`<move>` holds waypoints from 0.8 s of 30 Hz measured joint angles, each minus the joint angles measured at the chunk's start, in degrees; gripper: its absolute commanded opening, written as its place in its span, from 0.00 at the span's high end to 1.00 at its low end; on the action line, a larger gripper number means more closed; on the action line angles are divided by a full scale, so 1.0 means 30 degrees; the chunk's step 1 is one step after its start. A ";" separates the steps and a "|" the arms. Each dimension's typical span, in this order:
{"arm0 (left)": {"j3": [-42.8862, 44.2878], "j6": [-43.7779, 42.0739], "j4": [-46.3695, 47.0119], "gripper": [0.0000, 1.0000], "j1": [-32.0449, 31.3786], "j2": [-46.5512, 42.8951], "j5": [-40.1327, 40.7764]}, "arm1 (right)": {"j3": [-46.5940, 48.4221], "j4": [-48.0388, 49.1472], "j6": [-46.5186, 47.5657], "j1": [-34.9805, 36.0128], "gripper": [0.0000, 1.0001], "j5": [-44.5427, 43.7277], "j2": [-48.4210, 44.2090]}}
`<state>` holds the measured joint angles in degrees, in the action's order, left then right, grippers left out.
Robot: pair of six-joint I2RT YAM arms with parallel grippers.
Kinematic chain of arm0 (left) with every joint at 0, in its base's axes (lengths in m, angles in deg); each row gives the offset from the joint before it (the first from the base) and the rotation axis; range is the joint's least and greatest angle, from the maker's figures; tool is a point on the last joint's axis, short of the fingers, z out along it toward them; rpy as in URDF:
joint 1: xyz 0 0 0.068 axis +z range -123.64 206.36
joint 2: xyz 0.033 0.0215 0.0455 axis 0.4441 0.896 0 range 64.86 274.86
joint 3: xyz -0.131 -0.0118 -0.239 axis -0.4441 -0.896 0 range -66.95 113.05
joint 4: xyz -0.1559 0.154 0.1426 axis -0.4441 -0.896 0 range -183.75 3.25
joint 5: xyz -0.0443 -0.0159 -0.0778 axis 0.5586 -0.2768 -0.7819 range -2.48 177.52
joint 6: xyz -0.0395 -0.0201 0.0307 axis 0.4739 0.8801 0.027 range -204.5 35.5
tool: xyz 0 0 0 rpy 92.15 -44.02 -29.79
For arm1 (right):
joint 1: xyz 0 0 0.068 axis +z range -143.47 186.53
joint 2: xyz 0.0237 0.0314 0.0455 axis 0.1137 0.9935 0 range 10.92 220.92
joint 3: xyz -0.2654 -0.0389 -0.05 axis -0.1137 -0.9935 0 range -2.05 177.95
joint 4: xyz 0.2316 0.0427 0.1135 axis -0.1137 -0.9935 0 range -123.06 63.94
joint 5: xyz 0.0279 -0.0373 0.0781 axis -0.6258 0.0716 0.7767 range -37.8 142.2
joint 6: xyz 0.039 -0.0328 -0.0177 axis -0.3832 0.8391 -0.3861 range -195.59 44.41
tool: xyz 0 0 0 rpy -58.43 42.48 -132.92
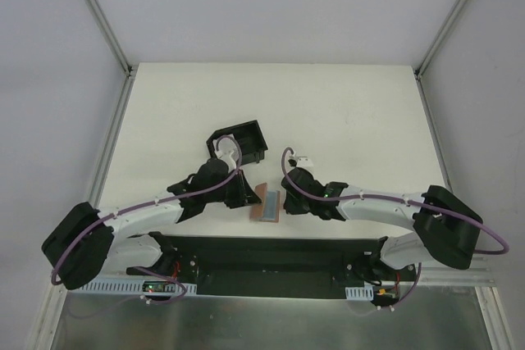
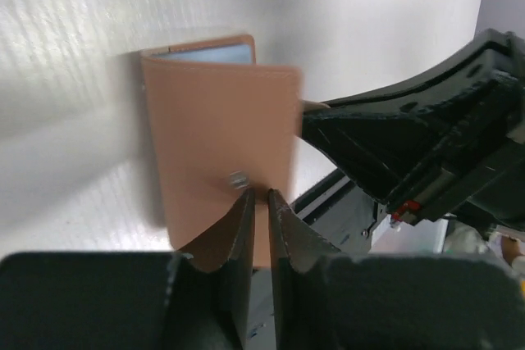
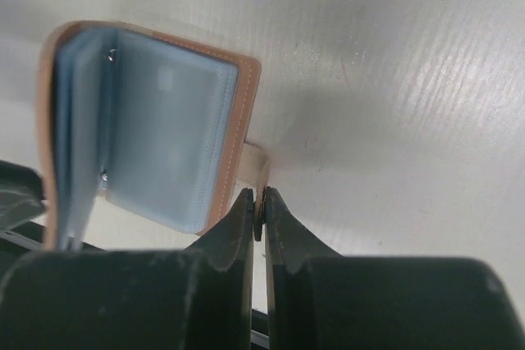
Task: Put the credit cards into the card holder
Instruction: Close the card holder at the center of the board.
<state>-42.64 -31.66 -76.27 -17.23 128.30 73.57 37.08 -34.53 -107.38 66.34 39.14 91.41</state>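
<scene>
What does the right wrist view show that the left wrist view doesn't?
Right wrist only: the wallet seen from its open inside, with bluish sleeves, and the right gripper pinching its tab. Left wrist only: the wallet's tan outside with its snap, pressed by the closed left gripper. Both: the wallet and the white table.

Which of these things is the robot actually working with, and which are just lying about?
In the job: tan card holder; light blue card inside it; left gripper, pushing the holder's cover, and right gripper, pinching its tab.
Lying about: black box, farther back on the table.
</scene>
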 measured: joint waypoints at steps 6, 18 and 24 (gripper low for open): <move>0.0131 0.0933 0.2433 0.75 -0.0240 0.3905 -0.1530 | -0.0962 0.1071 -0.0299 -0.0248 0.94 0.0117 -0.0648; 0.0903 0.0328 0.1545 0.80 -0.0248 0.4634 -0.1005 | -0.1071 0.2025 -0.0342 -0.0342 0.91 0.0801 -0.0692; 0.1974 -0.0444 0.0240 0.85 -0.0714 0.5668 -0.0095 | -0.0954 0.2193 -0.0197 -0.0342 0.88 0.1231 -0.0736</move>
<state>-36.71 -33.00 -75.55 -19.37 145.31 73.28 34.22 -27.96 -107.97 65.31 42.83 89.20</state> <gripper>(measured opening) 0.158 0.098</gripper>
